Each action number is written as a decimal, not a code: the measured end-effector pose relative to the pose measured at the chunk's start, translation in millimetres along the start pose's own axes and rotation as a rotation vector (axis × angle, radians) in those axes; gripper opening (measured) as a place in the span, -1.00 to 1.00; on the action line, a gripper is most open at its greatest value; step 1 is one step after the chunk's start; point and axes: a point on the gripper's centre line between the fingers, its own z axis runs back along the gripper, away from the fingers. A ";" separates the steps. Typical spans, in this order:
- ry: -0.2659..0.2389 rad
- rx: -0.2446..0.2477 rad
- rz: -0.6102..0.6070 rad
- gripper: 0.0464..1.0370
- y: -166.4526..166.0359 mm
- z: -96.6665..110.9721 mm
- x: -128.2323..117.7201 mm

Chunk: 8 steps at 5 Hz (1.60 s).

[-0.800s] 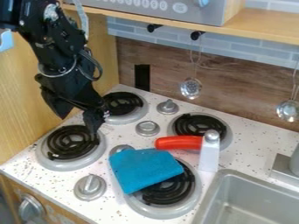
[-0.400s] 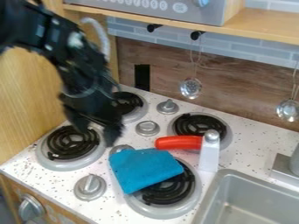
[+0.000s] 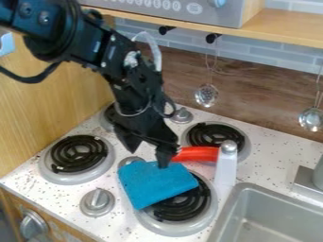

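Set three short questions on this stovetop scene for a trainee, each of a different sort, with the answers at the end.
1. True or false: the folded turquoise cloth covers part of a round black coil burner.
2. The black two-finger pincer is nearest to: A) the grey rectangular sink; B) the turquoise cloth; C) the hanging silver strainer.
3. Fill in: the smooth rounded handle beside the cloth is coloured ____.
Key: 1 true; 2 B; 3 red.

Speckled white stovetop (image 3: 271, 153). I count a black coil burner (image 3: 79, 153) near left, a second burner (image 3: 215, 135) far right, a third burner (image 3: 183, 210) near right. A fourth burner (image 3: 107, 116), far left, is partly hidden; probably the same sort. Grey knob (image 3: 97, 202) at the near edge. Grey sink (image 3: 262, 193), near right. Beyond, I note a perforated metal ladle (image 3: 206, 95) hanging against wood panelling (image 3: 259, 97), another ladle (image 3: 311, 119) farther right.
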 end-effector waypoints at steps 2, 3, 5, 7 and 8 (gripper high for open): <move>-0.040 -0.013 0.094 0.94 -32.5 -6.2 44.9; -0.012 0.004 0.176 0.94 -40.2 -14.8 58.5; 0.073 0.024 0.331 0.94 -44.4 -44.6 67.4; 0.097 -0.069 0.376 0.94 -59.7 -54.3 75.5; 0.096 -0.085 0.378 0.94 -63.3 -57.4 84.6</move>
